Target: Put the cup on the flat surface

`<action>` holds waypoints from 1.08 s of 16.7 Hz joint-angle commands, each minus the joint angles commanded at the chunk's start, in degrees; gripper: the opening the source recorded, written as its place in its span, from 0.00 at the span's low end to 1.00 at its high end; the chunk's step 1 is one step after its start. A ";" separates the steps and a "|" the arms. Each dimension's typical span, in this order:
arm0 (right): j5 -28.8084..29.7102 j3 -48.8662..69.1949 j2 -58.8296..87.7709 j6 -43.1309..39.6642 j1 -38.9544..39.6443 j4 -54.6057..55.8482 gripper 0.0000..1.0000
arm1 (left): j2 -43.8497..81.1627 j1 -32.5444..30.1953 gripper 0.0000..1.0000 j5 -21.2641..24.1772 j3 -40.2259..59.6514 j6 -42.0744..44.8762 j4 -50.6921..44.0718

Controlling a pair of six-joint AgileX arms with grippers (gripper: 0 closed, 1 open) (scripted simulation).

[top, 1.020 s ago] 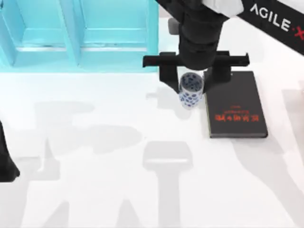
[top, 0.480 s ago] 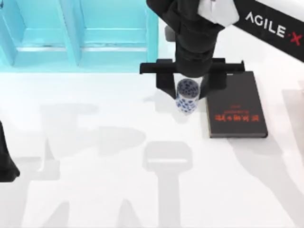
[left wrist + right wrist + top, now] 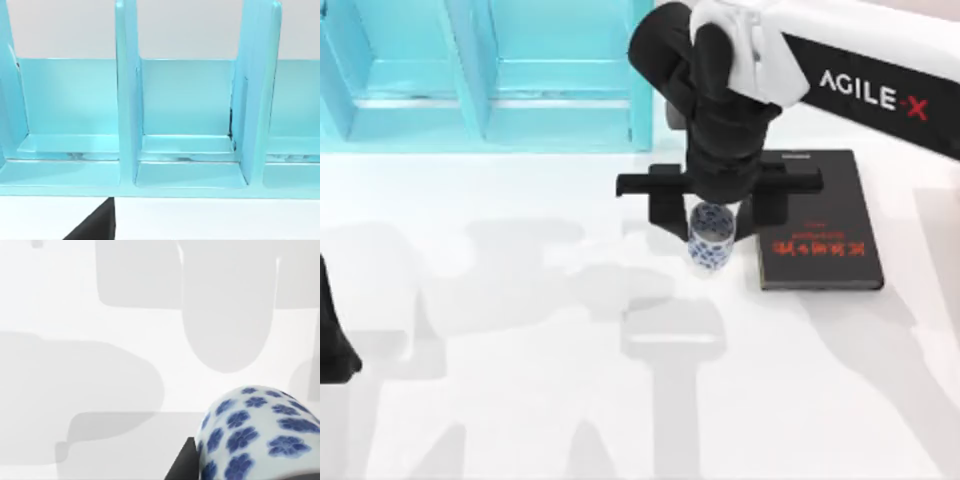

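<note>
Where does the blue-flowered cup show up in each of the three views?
Top view: the cup sits between the fingers of the right tool, just left of the black book, near the table's middle.
Left wrist view: not in it; the picture faces the turquoise shelf.
Right wrist view: the cup is close up at the lower right corner.
Shared landmark: the white tabletop, seen with grey shadows in the top and right wrist views.

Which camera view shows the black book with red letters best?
The top view: the book lies whole on the white tabletop, right of the cup held in the right claw. The right wrist view shows a dark gripper finger, not the book. The left wrist view faces the turquoise shelf.
</note>
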 joint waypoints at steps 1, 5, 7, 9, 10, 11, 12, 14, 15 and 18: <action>0.00 0.00 0.00 0.00 0.00 0.00 0.00 | 0.00 0.00 1.00 0.00 0.00 0.00 0.00; 0.00 0.00 0.00 0.00 0.00 0.00 0.23 | 0.00 0.00 1.00 0.00 0.00 0.00 0.00; 0.00 0.00 0.00 0.00 0.00 0.00 0.38 | 0.00 0.00 1.00 0.00 0.00 0.00 0.00; 0.00 0.00 0.00 0.00 0.00 0.00 0.53 | 0.00 0.00 1.00 0.00 0.00 0.00 0.00; 0.00 0.00 0.00 0.00 0.00 0.00 0.60 | 0.00 0.00 1.00 0.00 0.00 0.00 0.00; 0.00 0.00 0.00 0.00 0.00 0.00 0.68 | 0.00 0.00 1.00 0.00 0.00 0.00 0.00; 0.00 0.00 0.00 0.00 0.00 0.00 0.75 | 0.00 0.00 1.00 0.00 0.00 0.00 0.00; 0.00 0.00 0.00 0.00 0.00 0.00 0.90 | 0.00 0.00 1.00 0.00 0.00 0.00 0.00; 0.00 0.00 0.00 0.00 0.00 0.00 0.98 | 0.00 0.00 1.00 0.00 0.00 0.00 0.00; 0.00 0.00 0.00 0.00 0.00 0.00 1.00 | 0.00 0.00 1.00 0.00 0.00 0.00 0.00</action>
